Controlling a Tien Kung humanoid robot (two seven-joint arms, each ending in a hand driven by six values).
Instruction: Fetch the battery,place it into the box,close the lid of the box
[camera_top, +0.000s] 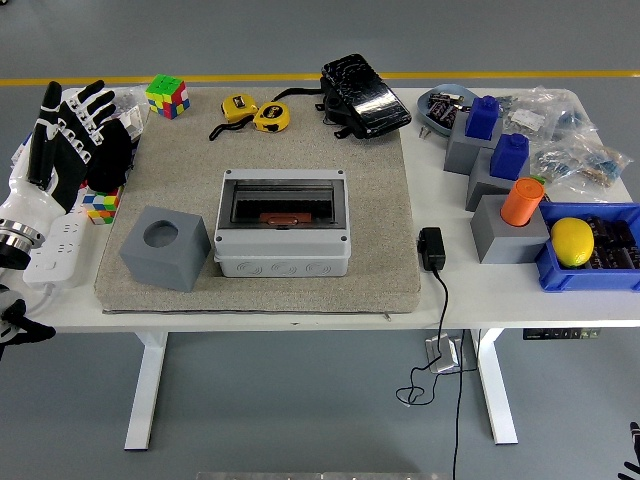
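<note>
Your left hand (72, 135) hovers empty at the table's left edge, fingers spread wide, because the box (284, 222) sits well apart at centre.

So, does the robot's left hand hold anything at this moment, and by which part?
Nothing is held. The left hand is raised at the table's left edge with its fingers spread and empty.

No text, label, brand or number can be read anywhere. The grey box (284, 236) at the middle of the mat, the two yellow tape measures (256, 112) at the far side and the plastic bags (568, 140) at the far right show no legible print.
</note>
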